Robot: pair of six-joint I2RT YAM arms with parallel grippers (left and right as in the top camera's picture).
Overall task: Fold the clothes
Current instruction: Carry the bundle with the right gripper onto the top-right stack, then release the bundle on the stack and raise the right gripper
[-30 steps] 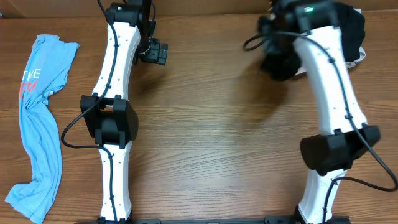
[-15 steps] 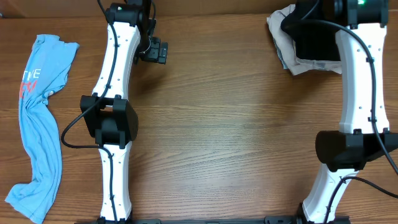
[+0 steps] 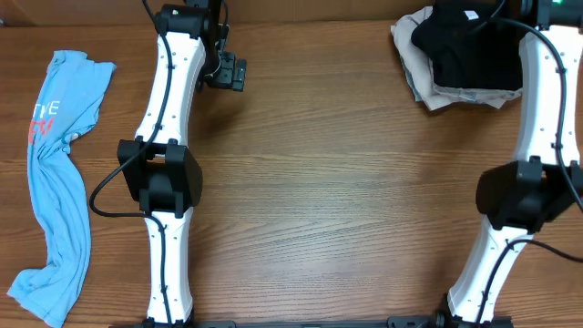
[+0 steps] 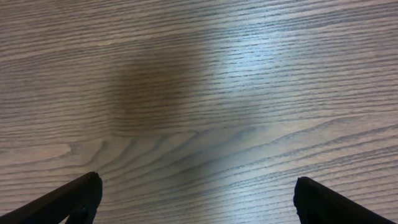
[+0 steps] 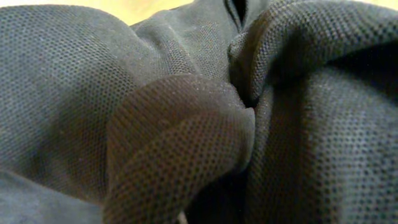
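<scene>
At 1 o'clock on the table [image 3: 319, 182], near the far edge, a black garment [image 3: 466, 56] is seen bunched in a heap. It is laid on a beige garment [image 3: 406, 42], which is exposed at the heap's 9 o'clock side and along its 6 o'clock edge. Both are crumpled, not folded.

The right arm [image 3: 549, 118] is stretched from 5 o'clock up to the heap. Its end is lost against the black cloth at the top edge of the overhead view. The right wrist view is filled by black mesh-weave fabric, pushed up into thick rolls right against the lens. Its fingers are hidden there, so it cannot be told whether the right gripper is clenched on the cloth or released.

Well apart, at 9 o'clock, a light blue shirt [image 3: 56, 182] is stretched out as a long rumpled strip. It runs from 10 to 8 o'clock along the table's left edge. Red lettering [image 3: 36, 135] is partly seen on its upper part. It is touched by neither arm.

The left gripper [image 3: 228, 73] is held at 11 o'clock, between the blue shirt and the heap, clear of both. In the left wrist view its fingertips [image 4: 78, 196] are set wide apart at the lower corners. The gripper is released, with only bare wood grain between them.
</scene>
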